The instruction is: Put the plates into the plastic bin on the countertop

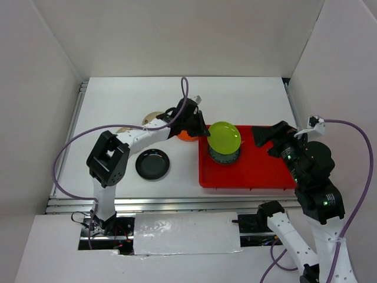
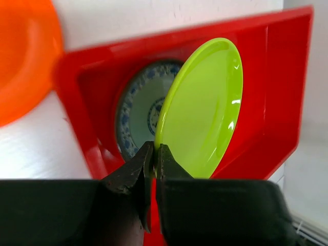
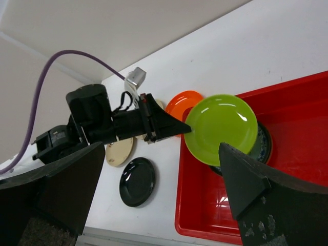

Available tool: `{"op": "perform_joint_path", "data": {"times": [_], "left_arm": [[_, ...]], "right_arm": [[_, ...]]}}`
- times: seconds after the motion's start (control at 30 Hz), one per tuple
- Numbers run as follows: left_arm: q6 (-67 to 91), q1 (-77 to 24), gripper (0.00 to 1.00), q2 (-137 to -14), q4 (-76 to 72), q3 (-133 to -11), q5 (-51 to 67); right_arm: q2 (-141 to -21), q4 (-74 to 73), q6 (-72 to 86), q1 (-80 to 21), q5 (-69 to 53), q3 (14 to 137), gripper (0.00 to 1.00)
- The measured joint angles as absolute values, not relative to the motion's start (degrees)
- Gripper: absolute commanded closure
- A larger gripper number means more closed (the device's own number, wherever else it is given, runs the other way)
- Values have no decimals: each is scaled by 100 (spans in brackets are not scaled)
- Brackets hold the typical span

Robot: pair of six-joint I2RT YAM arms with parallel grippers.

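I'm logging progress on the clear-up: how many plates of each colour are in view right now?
lime green plate: 1
blue patterned plate: 1
orange plate: 1
black plate: 1
beige plates: 2, both partly hidden
Total: 6 plates in view

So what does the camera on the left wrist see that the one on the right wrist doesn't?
Left wrist only: the left gripper pinching the rim of the lime green plate, close up. Right wrist only: a black plate and a beige plate on the countertop, plus the left arm. Both: that plate tilted over a blue-patterned plate in the red bin, an orange plate outside it.
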State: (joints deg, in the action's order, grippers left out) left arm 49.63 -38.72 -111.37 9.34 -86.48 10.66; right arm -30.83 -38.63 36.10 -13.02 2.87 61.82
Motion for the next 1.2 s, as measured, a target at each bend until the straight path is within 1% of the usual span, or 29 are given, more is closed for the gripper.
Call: {"op": "perform_joint_path", "data": {"times": [0.27, 0.33, 0.47, 0.53, 0.57, 0.6, 0.63, 0.67, 0.7, 0.8, 0.83, 0.97, 1.1, 1.17, 1.2], "left_arm": [[4954, -4412, 100, -11520, 1160, -9118, 849], [4954, -4456, 96, -11520, 1240, -9139, 727], [4958, -4466, 95, -11509, 1463, -9111, 364], [4960, -4464, 92, -11487, 1540, -9054, 252], [4960, -4456, 79, -11487, 1590, -9050, 189], [4960, -4456, 70, -11487, 1634, -9050, 115], [4971, -4456, 56, -11487, 1684, -9052, 43], [4936, -4456, 47, -11487, 1708, -9056, 23], [4936, -4458, 38, -11487, 1756, -9076, -40], [4969, -4508, 20, -11472, 1892, -9146, -257], [4958, -4556, 1, -11415, 1920, -9153, -353], [4923, -4963, 1, -10798, 2043, -9142, -932], [4829, -5428, 1, -9518, 2084, -8967, -1658], [4965, -5408, 1, -8783, 2128, -8799, -2078], [5092, -5247, 1, -8433, 2198, -8676, -2224]], "right_arm": [[-3072, -3861, 3612, -1295, 156, 6167, 0], [-3057, -3865, 3610, -1295, 113, 6141, 0], [-3020, -3859, 3612, -1295, 16, 6139, 0], [-3004, -3854, 3614, -1295, -64, 6132, 0], [-3002, -3850, 3616, -1295, -106, 6128, 0], [-2995, -3828, 3621, -1295, -150, 6112, 0], [-2993, -3815, 3636, -1295, -198, 6093, 0], [-2987, -3806, 3638, -1295, -244, 6066, 0], [-2985, -3811, 3640, -1295, -276, 6047, 0], [-2985, -3813, 3640, -1293, -362, 6034, 0], [-2980, -3815, 3640, -1293, -379, 6034, 0], [-2976, -3813, 3636, -1293, -405, 6034, 0], [-2982, -3804, 3636, -1291, -478, 6034, 0], [-2995, -3771, 3636, -1291, -548, 6034, 0], [-3009, -3739, 3636, -1288, -585, 6029, 0]]}}
